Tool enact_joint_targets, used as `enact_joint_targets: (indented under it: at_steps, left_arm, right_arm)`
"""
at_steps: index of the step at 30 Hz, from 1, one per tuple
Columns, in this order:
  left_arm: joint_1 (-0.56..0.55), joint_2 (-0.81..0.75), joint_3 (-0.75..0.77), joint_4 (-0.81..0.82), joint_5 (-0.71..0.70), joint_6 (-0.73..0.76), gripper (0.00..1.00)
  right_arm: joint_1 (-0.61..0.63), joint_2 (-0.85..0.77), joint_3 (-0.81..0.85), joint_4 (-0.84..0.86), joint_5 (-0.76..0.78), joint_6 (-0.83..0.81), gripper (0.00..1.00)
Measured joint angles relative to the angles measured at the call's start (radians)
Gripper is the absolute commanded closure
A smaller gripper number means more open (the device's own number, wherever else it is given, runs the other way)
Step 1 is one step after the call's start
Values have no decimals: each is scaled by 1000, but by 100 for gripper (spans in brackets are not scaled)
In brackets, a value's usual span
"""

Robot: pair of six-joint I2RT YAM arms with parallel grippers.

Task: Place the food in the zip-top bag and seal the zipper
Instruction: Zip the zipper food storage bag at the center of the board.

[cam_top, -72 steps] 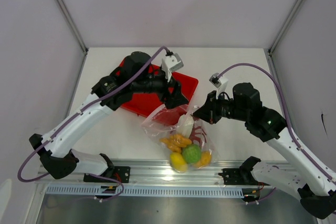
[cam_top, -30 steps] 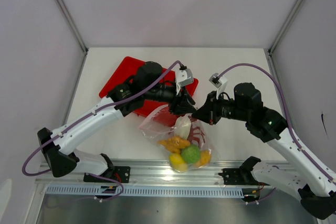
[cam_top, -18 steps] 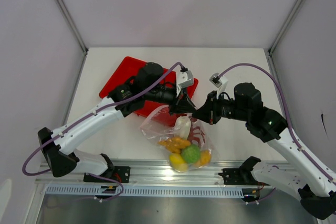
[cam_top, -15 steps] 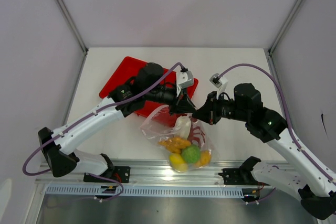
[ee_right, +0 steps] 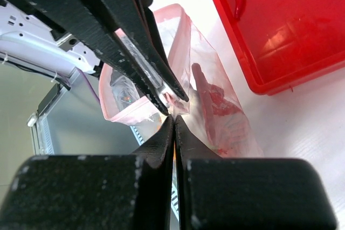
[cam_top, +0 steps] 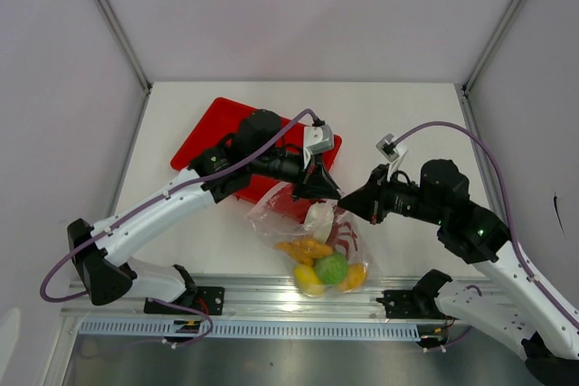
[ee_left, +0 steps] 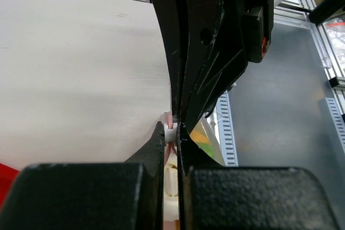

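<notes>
I hold the zipper (ee_right: 185, 41) of the zip-top bag (cam_top: 271, 214) in my left tool (cam_top: 326, 189), fully closed — the right tool (cam_top: 346, 199) also. The food (cam_top: 330, 267) lies inside.

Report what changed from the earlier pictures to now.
The left hand moved right along the mouth of the zip-top bag and shut on the zipper. The right hand, shut at the bag's mouth, drew back right, tugging the bag slightly. The food stayed inside; the red tray is unmoved.

zip-top bag (cam_top: 268, 220) — clear, crinkled | food (cam_top: 331, 268) inside, at near end | zipper (ee_right: 188, 36) pinkish, far edge
</notes>
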State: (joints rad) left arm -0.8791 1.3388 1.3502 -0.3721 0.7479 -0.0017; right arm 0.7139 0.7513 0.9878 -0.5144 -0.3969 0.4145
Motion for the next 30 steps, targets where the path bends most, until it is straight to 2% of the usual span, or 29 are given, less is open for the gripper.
enact_joint_targets:
  at_steps: [7,8,12,15,25,30]
  left_arm:
    - [14,10,23,-28,68,-22,99]
    - [16,14,30,-37,79,-26,99]
    - [19,16,50,-72,122,-35,99]
    - [19,16,67,-86,149,-45,99]
    - [20,15,80,-87,213,-77,99]
    - [20,15,88,-90,240,-82,100]
  right_arm:
    - [0,-21,-8,18,-39,-33,99]
    - [0,-10,-7,18,-61,-51,95]
    - [-1,35,2,19,-139,-99,64]
    - [-1,65,3,18,-185,-137,61]
    - [-1,71,40,18,-280,-232,62]
    - [-2,74,40,46,-350,-243,83]
